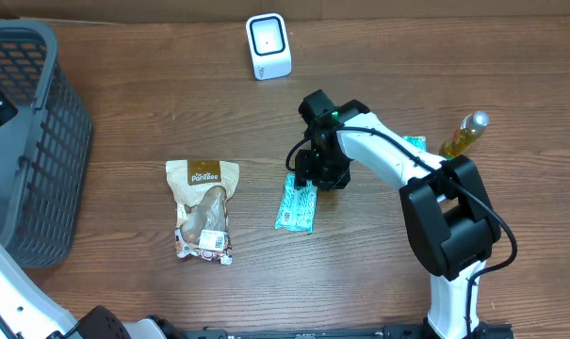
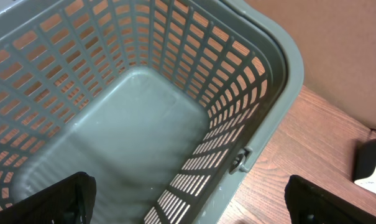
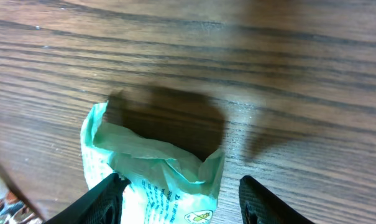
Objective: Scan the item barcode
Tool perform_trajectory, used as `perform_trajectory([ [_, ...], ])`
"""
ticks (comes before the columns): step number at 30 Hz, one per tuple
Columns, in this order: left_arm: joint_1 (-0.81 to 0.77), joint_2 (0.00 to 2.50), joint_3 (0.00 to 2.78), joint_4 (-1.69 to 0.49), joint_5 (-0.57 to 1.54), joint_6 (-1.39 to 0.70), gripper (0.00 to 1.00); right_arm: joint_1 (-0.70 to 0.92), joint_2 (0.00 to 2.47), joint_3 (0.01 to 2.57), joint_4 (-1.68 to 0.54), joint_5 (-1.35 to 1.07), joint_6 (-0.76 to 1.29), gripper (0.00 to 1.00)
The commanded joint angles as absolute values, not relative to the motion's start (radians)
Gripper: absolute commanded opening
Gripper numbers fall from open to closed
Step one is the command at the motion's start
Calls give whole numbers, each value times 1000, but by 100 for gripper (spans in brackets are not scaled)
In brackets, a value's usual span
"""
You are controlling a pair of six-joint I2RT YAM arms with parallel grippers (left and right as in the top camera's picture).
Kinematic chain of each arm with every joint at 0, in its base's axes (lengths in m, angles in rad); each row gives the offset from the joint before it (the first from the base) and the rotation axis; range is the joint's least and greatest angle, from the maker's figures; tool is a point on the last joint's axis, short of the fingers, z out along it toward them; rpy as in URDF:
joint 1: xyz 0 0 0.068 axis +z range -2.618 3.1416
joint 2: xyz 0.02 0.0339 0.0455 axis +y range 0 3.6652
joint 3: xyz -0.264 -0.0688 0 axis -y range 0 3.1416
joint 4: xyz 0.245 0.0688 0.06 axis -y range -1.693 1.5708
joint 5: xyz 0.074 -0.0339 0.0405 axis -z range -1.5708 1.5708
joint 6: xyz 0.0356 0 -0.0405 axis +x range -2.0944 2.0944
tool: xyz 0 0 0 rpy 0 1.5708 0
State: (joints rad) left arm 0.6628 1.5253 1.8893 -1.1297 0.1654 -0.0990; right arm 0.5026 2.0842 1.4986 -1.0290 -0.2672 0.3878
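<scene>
On the table (image 1: 124, 113), green packet (image 1: 296, 205) lies front-to-back.

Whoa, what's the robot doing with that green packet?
The right gripper is down over the green packet on the table, jaws open on either side of its crumpled end, not lifting it yet. The white scanner sits at the table's far edge. The left gripper hangs open over the grey basket.
</scene>
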Motion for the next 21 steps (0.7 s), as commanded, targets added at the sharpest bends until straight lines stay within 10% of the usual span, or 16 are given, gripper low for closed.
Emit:
perform_trajectory([
  [1, 661, 1530, 1884, -1126, 176, -105, 100, 483, 2040, 1493, -1024, -352, 321, 57],
  [21, 661, 1530, 1884, -1126, 176, -105, 100, 482, 2041, 1491, -1001, -330, 298, 52],
])
